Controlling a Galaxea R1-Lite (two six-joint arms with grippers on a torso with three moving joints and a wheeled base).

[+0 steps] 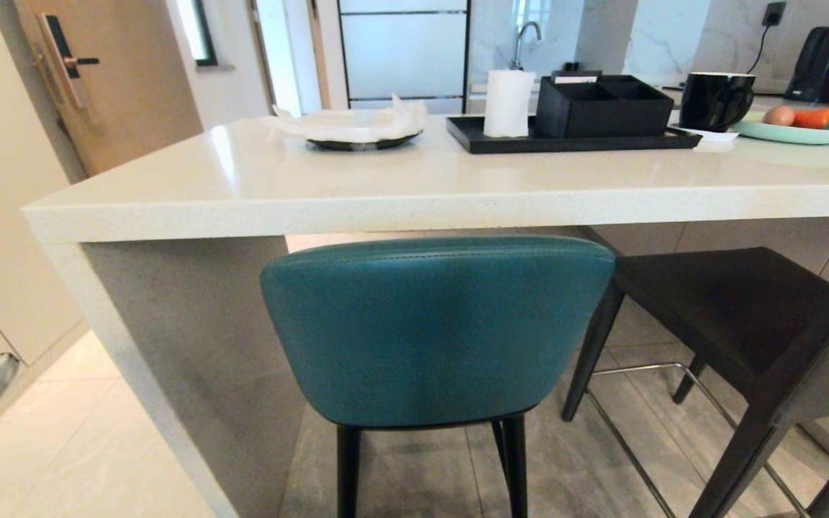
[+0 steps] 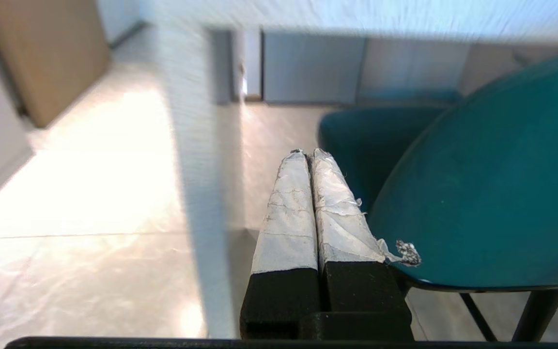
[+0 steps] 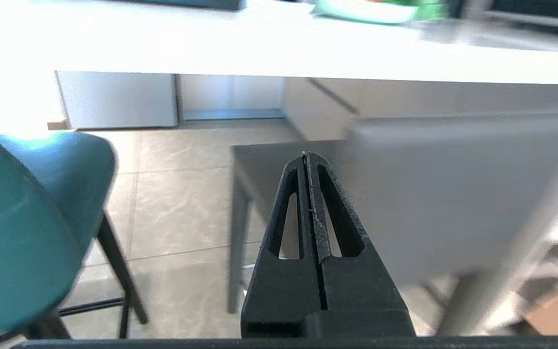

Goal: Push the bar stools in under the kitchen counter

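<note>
Where black tray [image 1: 573, 141] holds paper roll [image 1: 508, 103], organiser box [image 1: 605, 108]

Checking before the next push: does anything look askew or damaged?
Yes. The grey stool sits turned at an angle to the counter, while the teal stool faces it squarely. Tape on the left gripper is frayed, with a loose scrap hanging.

The teal stool [image 1: 436, 327] fills the opening under the kitchen counter [image 1: 414, 191] beside the slab end panel [image 1: 191, 374], leaving a narrow gap there. Bare floor [image 3: 182, 203] shows between it and the dark grey stool [image 1: 738, 316], which apparently stands partly out from the counter.
</note>
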